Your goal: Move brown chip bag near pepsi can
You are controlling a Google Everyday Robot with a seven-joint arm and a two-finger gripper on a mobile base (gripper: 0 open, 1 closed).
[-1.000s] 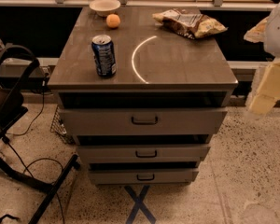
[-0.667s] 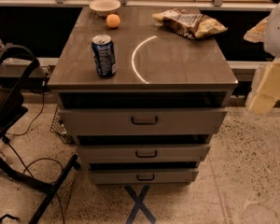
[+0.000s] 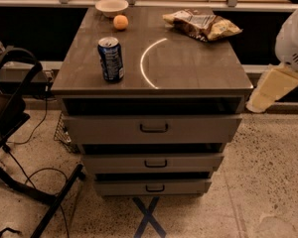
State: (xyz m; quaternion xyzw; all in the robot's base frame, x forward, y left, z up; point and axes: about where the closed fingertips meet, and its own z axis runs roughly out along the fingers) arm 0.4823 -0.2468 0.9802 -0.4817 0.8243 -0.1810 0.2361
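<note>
Here's the brown chip bag, crinkled foil, dark in the middle with tan-yellow ends, lying flat at the far right corner of the cabinet top. That top is smooth grey-brown laminate, and a thin bright arc of light curves across its middle. The pepsi can stands upright near the front left, a blue cylinder with a silver lid, well apart from the bag. Behind it sit a small round orange fruit and a shallow pale bowl, just beside each other. The gripper, a cream, blocky shape under a white rounded housing, hangs off the cabinet's right side, touching nothing; whether it is spread or closed, I cannot tell. Below the top, three grey drawers with dark loop handles sit above a speckled floor.
</note>
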